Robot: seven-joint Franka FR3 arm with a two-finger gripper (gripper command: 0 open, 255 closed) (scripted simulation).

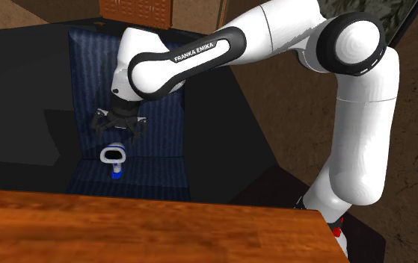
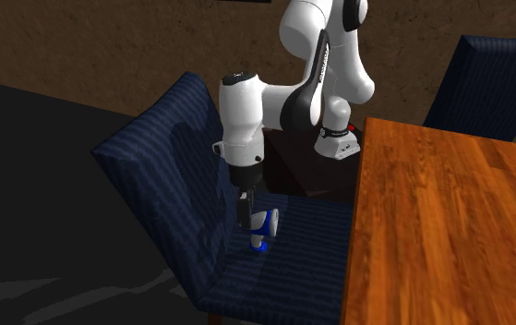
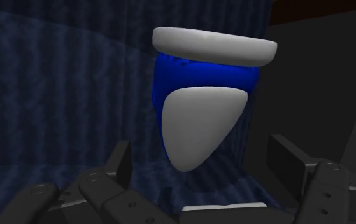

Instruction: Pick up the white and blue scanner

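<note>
Down on blue chair seat (image 2: 293, 254), hovering with gripper (image 1: 117, 134) over scanner (image 1: 113, 157) sitting there, fingers (image 3: 120, 162) spread wide either side without touching, lining up for a clean pinch.

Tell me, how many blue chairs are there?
2. One blue chair holds the white and blue scanner on its seat, beside the wooden table. The other chair stands behind the table, at the second exterior view's upper right. More may be hidden off-frame.

A white and blue scanner (image 2: 263, 229) rests on the dark blue striped chair seat (image 2: 304, 251).
</note>
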